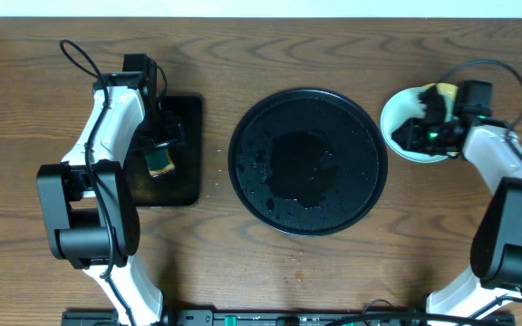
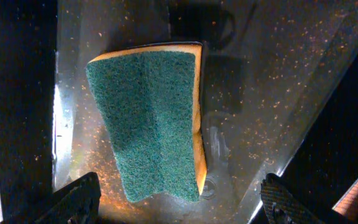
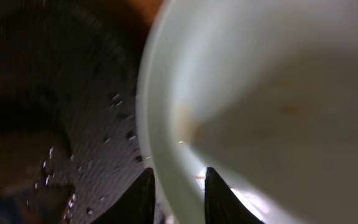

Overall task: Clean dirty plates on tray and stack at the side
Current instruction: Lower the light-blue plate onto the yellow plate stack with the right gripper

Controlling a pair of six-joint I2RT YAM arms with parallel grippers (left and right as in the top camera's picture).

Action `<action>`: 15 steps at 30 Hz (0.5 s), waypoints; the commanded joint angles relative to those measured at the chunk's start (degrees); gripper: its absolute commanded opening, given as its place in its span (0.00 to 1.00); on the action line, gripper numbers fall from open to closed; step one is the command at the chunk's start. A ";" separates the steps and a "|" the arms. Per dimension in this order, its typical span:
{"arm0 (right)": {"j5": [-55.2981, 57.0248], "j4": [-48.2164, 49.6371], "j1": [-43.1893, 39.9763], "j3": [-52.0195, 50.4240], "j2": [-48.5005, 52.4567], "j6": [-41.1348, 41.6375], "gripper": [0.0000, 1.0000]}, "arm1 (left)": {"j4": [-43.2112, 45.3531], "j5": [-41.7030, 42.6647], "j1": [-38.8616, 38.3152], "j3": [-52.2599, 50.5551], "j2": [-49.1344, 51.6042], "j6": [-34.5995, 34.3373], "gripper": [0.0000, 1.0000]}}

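Wooden worktop [image 1: 270, 281], seen from overhead.

Centre: large round glossy black tray [image 1: 347, 122].

Left of it, a gap between: smaller rectangular black tray [image 1: 187, 181]. A green-and-yellow scouring sponge [image 2: 148, 118] lies flat near its middle, scouring face up. Left end effector [image 2: 179, 190] is above the sponge, with one finger off to each side of the sponge's end, neither touching.

Right of the round tray: pale round plastic plate [image 1: 401, 145], its left edge at the tray's rim; contact not clear from overhead. Right end effector [image 3: 179, 171] is at the plate's rim, one finger outside, one inside, not yet closed on it. In the wrist view the round tray lies beyond and below that rim.
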 commanded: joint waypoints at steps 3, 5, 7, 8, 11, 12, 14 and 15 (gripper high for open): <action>4.81 -0.85 5.20 0.61 -0.98 -6.16 0.14 | -0.09 -0.68 0.20 0.00 0.02 0.33 0.83; 9.94 -0.94 6.75 0.61 -0.98 -6.16 0.03 | -0.09 -0.68 0.20 0.00 0.02 0.33 0.83; 14.29 -1.01 7.85 0.59 -0.98 -6.16 0.01 | -0.09 -0.70 0.20 0.00 0.02 0.33 0.82; 16.57 -0.85 8.02 0.59 -0.98 -6.14 0.03 | -0.09 -0.68 0.20 0.00 0.02 0.31 0.83; 27.87 -0.57 7.58 0.59 -0.98 -5.88 0.01 | -0.09 -0.68 0.20 0.00 0.02 0.33 0.83; 30.45 -0.52 7.17 0.59 -0.98 -5.38 0.01 | -0.07 -0.68 0.20 0.00 0.02 0.33 0.82; 33.03 1.20 5.79 0.59 -0.98 -3.91 0.02 | -0.09 -0.68 0.20 0.00 0.02 0.31 0.83; 32.68 2.01 5.42 0.59 -0.98 -3.93 0.04 | -0.09 -0.68 0.20 -0.02 0.02 0.33 0.83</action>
